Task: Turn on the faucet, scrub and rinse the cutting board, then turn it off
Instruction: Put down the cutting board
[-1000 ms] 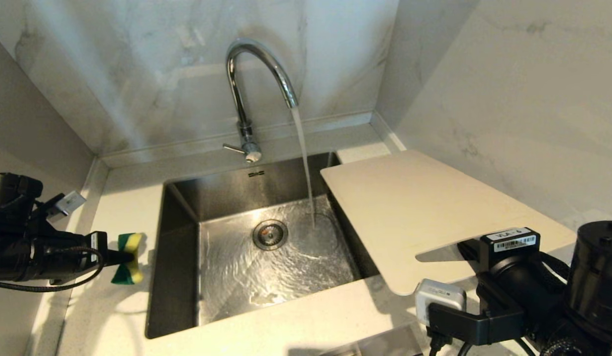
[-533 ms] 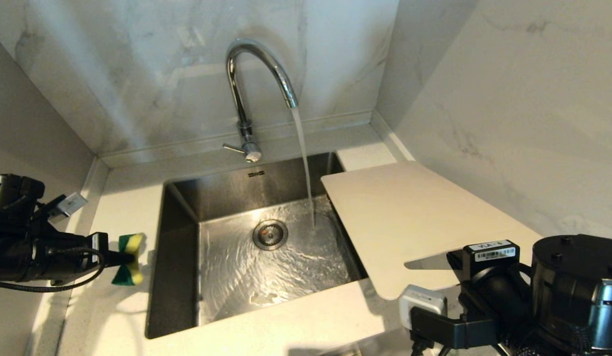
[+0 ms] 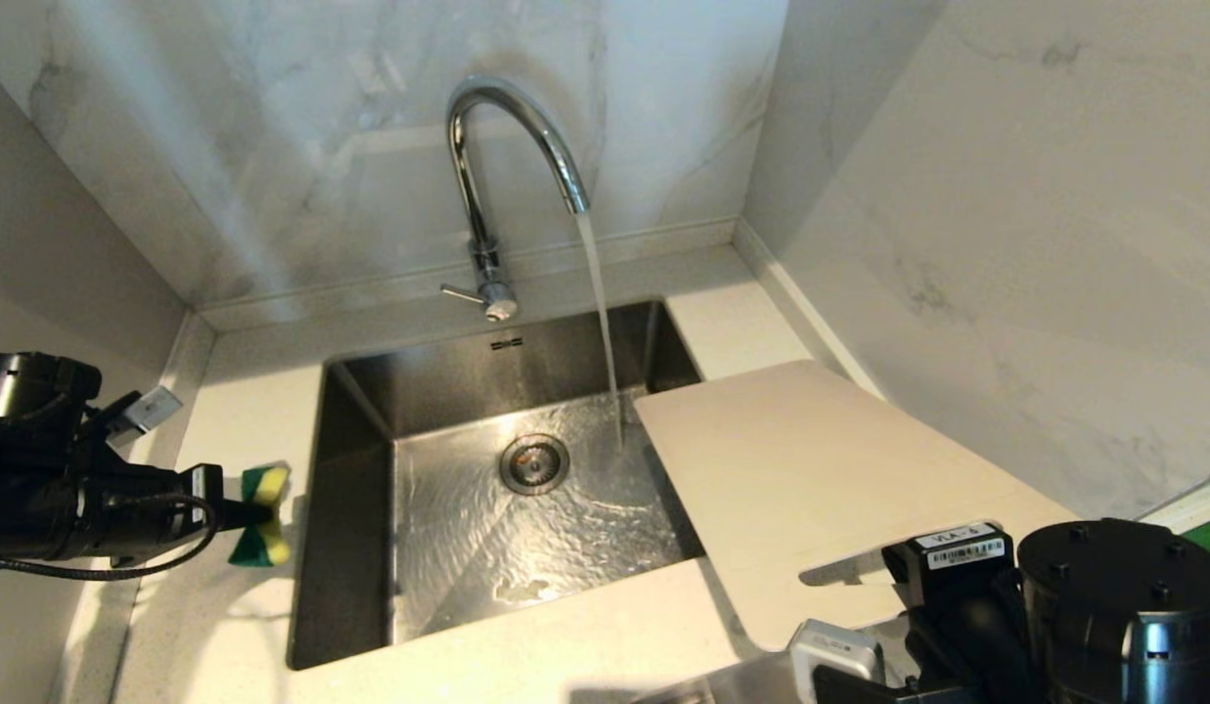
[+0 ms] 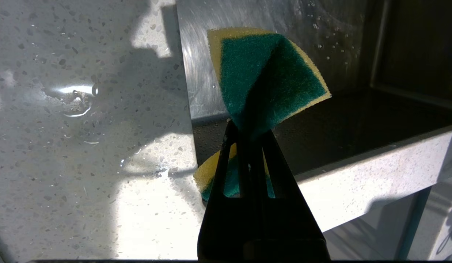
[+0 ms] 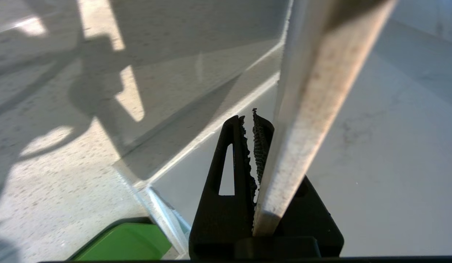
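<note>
The worktop (image 3: 233, 411) wraps a steel sink (image 3: 355, 548) set into its back corner, and the faucet (image 3: 487, 186) rises from the back edge of the basin with its lever out to the side. Water pours from the spout and hits the basin floor just right of the drain (image 3: 534, 463), so the first step looks done.

What has changed is the cutting board (image 3: 800, 469). A second ago it lay further back along the right edge of the sink, its far corner close to the right wall; now it has been drawn toward the front edge of the worktop, leaving a bare patch of counter behind it. Its left corner overhangs the right side of the basin, just beside the stream but, as far as the head view lets one judge, not yet under it.

The right gripper (image 5: 253, 124) is clamped on the board's near end at the front right corner, the edge running between its jaws in the wrist view. The left gripper (image 4: 247, 135) hovers by the left edge of the sink, pinched hard on the sponge (image 3: 260, 515) so that it folds.

Scrubbing and rinsing both remain; the board probably needs swinging left into the water, with the sponge brought across to meet it
</note>
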